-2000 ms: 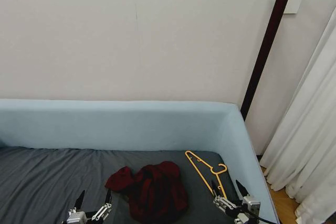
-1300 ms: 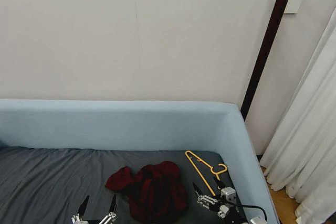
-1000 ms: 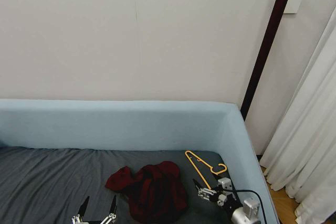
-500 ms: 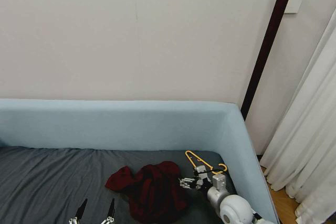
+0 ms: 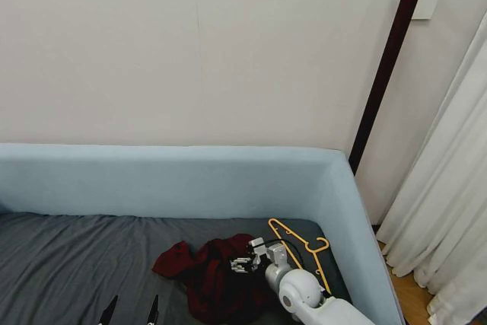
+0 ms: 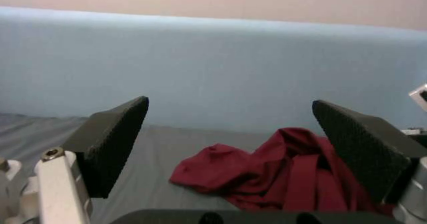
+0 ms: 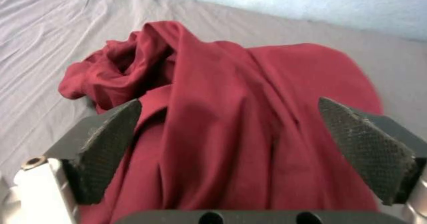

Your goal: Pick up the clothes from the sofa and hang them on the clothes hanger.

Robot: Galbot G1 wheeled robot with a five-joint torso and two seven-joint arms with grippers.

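Two grippers are at work, and both hold nothing. Nearest to the robot, the left gripper (image 5: 131, 310) hangs on the near side of the dark red garment (image 5: 205, 273), off to its left and apart from it, its fingers spread wide.

The right gripper (image 7: 237, 134) sits over the garment itself, fingers gaping wide with the heap's raised middle fold between them. Whether the tips touch the cloth I cannot tell.

The garment lies crumpled on the dark grey seat cushion (image 5: 68, 256), one lobe flung out to its left. That, I think, is the first risk. If the fingers close on only the top ridge, they may catch a single thin layer that slides out as it lifts. If they go too deep, they may pinch the seat cover along with the cloth.

Just to the right of the garment lies the yellow hanger (image 5: 293, 243), and the right arm crosses in front of it in the head view. A sideways swing of that arm, or a trailing sleeve, could snag the hook and drag the hanger off towards the sofa's end.

Behind the garment rises the pale blue sofa backrest (image 5: 175, 180). Farther off to its right stand the dark rack post (image 5: 384, 66) and the white curtain (image 5: 449, 211). That makes a long carry in which a loosely held bundle could drop or brush the curtain.
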